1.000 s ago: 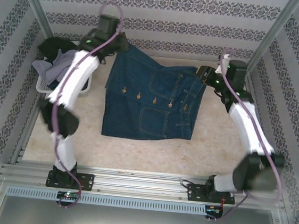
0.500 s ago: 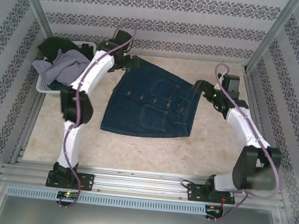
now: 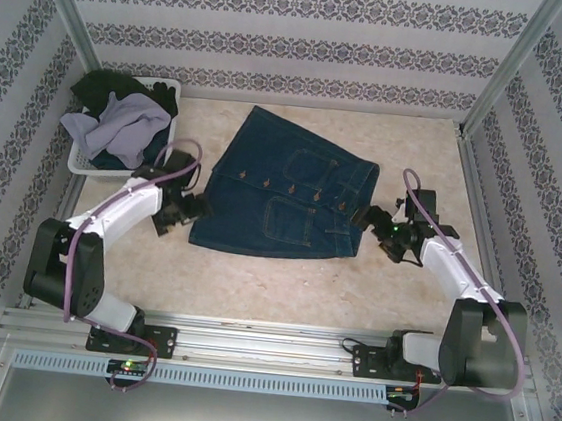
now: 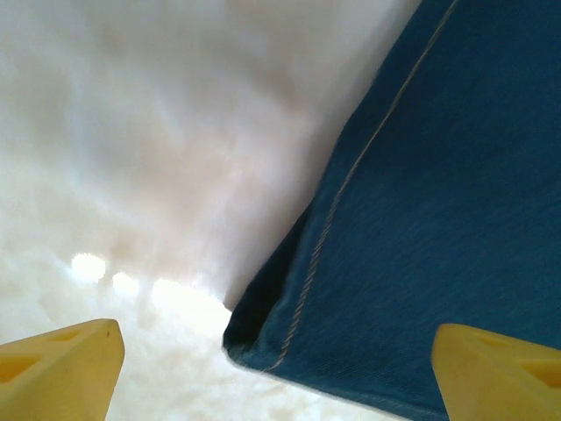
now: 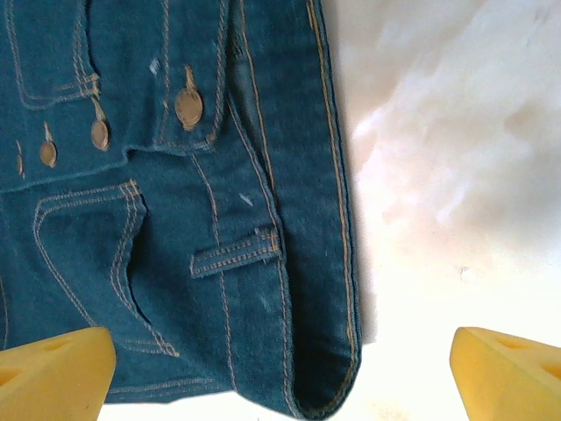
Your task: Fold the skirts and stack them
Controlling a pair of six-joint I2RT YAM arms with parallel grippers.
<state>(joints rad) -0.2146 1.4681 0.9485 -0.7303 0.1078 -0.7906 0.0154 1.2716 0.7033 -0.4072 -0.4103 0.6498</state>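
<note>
1. One pale, speckled tabletop (image 3: pixel 283 291) lies in the middle of our overhead view, with patterned walls on three sides.
2. On it we see a dark blue denim skirt (image 3: pixel 288 191) spread flat at the centre. Its button front faces up, the hem is toward the left and the waistband toward the right.
3. At the far left corner, a white basket (image 3: pixel 77 161) holds a crumpled lavender-grey skirt (image 3: pixel 119 125), with a black skirt (image 3: pixel 103 86) bunched behind it.
4. We find the left claw (image 3: pixel 190 211) low at the denim skirt's near left corner. Its yellow fingers are spread wide either side of the hem corner, and it grips nothing.
5. We find the right claw (image 3: pixel 365 219) just beside the near end of the waistband. It is also spread wide and empty, close to a belt loop and brass buttons.
</note>
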